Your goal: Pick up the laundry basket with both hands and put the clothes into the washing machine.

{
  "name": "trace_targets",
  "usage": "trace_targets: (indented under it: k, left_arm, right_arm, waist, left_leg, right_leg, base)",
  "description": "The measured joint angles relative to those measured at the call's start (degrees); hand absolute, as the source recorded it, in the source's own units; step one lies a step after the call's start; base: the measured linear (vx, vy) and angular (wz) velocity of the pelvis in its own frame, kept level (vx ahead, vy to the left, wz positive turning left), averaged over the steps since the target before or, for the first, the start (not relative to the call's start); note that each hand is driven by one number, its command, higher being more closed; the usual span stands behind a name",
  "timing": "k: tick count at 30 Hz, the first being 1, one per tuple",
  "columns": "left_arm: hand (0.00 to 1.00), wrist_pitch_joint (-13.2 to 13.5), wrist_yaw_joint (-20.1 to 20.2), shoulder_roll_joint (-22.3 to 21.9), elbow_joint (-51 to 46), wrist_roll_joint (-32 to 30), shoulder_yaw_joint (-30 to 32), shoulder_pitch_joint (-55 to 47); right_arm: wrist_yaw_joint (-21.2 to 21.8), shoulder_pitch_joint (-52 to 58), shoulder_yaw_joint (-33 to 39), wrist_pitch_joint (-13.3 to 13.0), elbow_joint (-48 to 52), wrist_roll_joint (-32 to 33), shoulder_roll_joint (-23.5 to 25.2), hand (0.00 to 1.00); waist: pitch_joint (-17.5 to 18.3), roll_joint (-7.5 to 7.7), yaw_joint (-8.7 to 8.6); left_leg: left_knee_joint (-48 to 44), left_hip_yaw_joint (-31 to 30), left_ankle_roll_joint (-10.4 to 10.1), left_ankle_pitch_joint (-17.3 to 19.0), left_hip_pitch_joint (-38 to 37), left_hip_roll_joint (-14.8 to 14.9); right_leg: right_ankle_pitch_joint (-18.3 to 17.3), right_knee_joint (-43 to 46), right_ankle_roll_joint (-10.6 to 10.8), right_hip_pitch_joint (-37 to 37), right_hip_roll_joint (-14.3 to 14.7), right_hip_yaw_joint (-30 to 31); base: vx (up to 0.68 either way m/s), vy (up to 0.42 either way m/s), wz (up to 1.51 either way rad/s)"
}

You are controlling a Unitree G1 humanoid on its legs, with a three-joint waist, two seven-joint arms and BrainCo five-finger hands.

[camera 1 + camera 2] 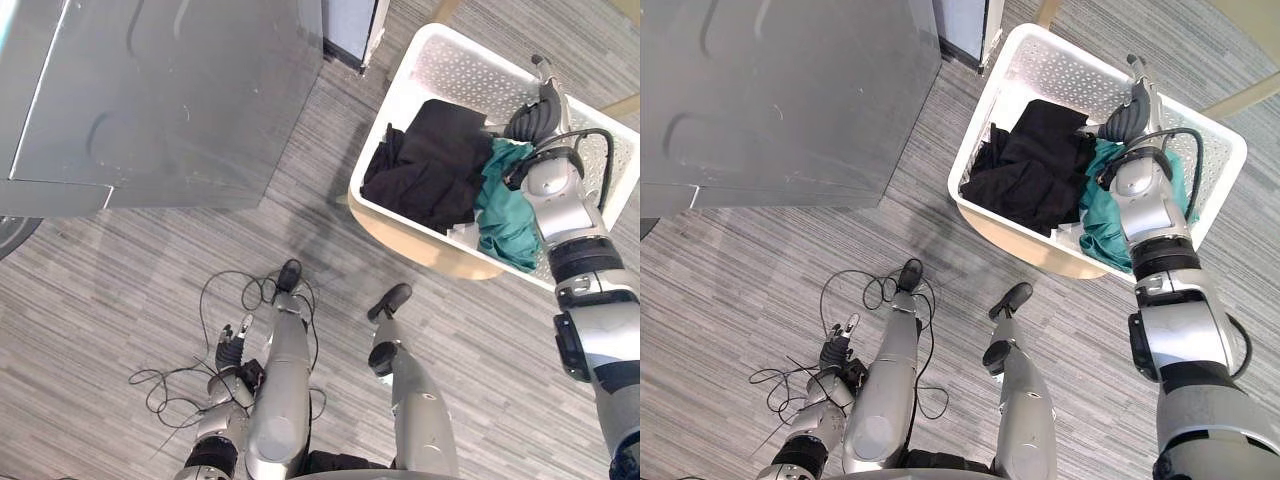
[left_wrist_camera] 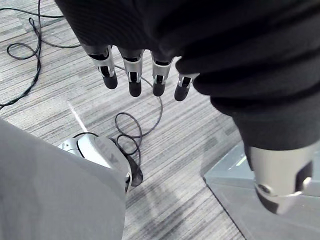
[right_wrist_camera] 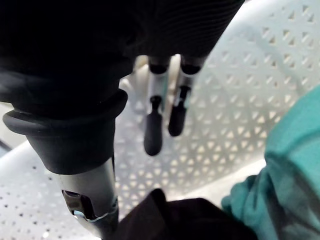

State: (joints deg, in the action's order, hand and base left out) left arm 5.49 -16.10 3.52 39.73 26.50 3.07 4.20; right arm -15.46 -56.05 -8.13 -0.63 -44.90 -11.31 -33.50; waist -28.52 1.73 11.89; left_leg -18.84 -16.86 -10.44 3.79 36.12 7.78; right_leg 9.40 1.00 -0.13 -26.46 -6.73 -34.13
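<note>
right robot hand (image 1: 1132,110): inside the laundry basket (image 1: 462,68), above the load near its far wall; fingers straight, clasping nothing, so no hold on the rim yet.
left robot hand (image 2: 131,75): hangs low over the floor (image 1: 120,280), fingers straight and empty, well apart from the basket.
laundry basket: rests on a tan bench (image 1: 1030,255), holding black clothes (image 1: 435,165) and a teal garment (image 1: 510,215).
grey machine (image 1: 170,90): near the basket, likely the washer meant for this load.
</note>
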Motion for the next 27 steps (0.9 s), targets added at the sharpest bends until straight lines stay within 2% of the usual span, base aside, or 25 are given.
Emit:
trace_targets:
  k: [5,7,13,15,18,24,27]
  left_arm:
    - [0.00,-0.2,-0.8,-0.1,-1.5,0.0,1.3,0.0]
    - [0.00,-0.2,-1.7,0.0,-2.0,0.0,2.1,-0.1]
    - [0.00,-0.6,-2.2,0.3,-3.4,-0.2,4.7,-0.7]
    - [0.00,-0.7,-3.1,0.4,-3.8,-0.3,5.7,-0.8]
    - [0.00,-0.8,-4.1,1.5,-4.0,-0.8,6.6,-1.0]
    - [0.00,-1.8,-4.4,2.2,-5.3,-2.5,6.5,-1.0]
    - [0.00,-1.9,-5.3,2.3,-5.5,-2.5,6.5,-1.1]
  right_arm:
    - [-1.6,5.7,4.1,0.1,7.7,4.3,3.9,0.00]
    - [-2.6,10.0,6.2,1.1,12.6,6.3,4.9,0.00]
    - [-5.4,19.0,14.0,2.4,23.3,6.2,8.5,0.00]
    - [-8.0,21.5,17.0,2.4,28.1,4.7,9.6,0.00]
    - [-11.2,23.1,18.7,2.3,34.4,1.3,11.6,0.00]
    - [-14.6,27.3,18.6,2.4,43.9,-6.9,13.6,0.00]
    - [-14.5,28.2,15.6,1.7,45.4,-8.0,14.0,0.00]
  waist:
    - [0.1,1.41,-0.17]
    - [0.0,2.58,-0.38]
    - [-0.1,4.87,-1.88]
    - [-0.2,5.72,-2.31]
    - [-0.3,7.20,-3.89]
    - [-0.4,8.08,-4.70]
    - [-0.3,8.34,-4.75]
  left_leg:
    - [-0.1,0.1,0.0,0.0,-0.2,0.5]
    - [-0.2,0.5,0.0,0.0,-0.6,0.5]
    - [-0.4,0.8,0.0,0.0,-0.7,0.4]
    - [-0.6,1.4,0.0,0.0,-0.9,0.4]
    - [-1.1,1.9,0.0,0.0,-0.8,0.4]
    - [-1.2,2.1,0.0,0.0,-0.8,0.3]
    - [-1.2,2.3,0.0,0.0,-0.9,0.3]
  right_leg:
    - [0.1,-0.1,-0.1,0.0,0.6,0.9]
    - [0.2,-0.1,-0.2,0.3,0.5,1.5]
    - [0.8,-0.3,0.1,0.2,0.5,3.0]
    - [1.1,-0.5,0.2,0.3,0.5,3.7]
    - [2.0,-1.4,0.1,0.3,0.7,4.5]
    - [2.3,-1.4,0.5,0.4,0.7,5.2]
    - [2.4,-1.4,0.6,0.4,0.7,5.7]
  base:
    - [-0.04,0.035,-0.06]
    - [-0.04,0.077,-0.05]
    - [-0.04,0.071,-0.04]
    - [-0.05,0.064,-0.11]
    - [-0.07,0.075,-0.11]
    - [-0.06,0.063,-0.02]
    - [-0.04,0.057,-0.04]
